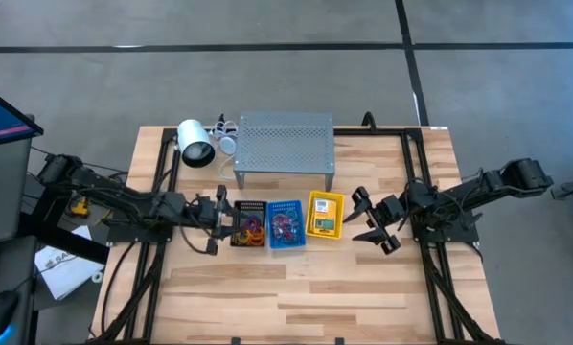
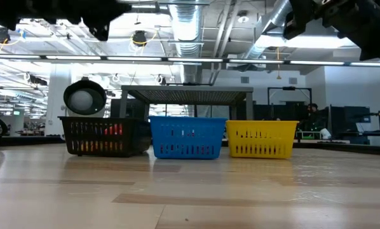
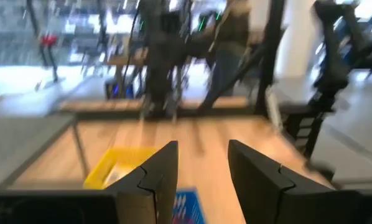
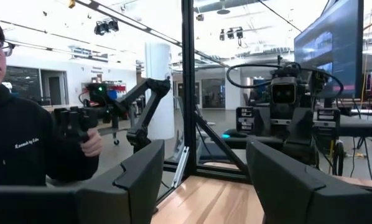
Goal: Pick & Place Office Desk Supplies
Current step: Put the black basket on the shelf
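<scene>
Three small baskets stand in a row mid-table. The black basket (image 1: 248, 222) holds orange and red rubber bands (image 1: 253, 229). The blue basket (image 1: 286, 223) holds purple and red rubber bands (image 1: 286, 227). In the yellow basket (image 1: 325, 214) lies a yellow crayon box (image 1: 324, 222). My left gripper (image 1: 221, 220) hovers open over the left part of the black basket, above table height, pointing level toward the row (image 3: 201, 168). My right gripper (image 1: 358, 217) hovers open just right of the yellow basket, tipped slightly upward (image 4: 204, 168). Nothing sits between either pair of fingers.
A grey perforated metal shelf (image 1: 285, 142) stands behind the baskets, with a white cylinder (image 1: 195, 142) lying to its left. Bare wood lies in front of the baskets toward the near edge. A person (image 4: 24, 143) stands beyond the table's left side.
</scene>
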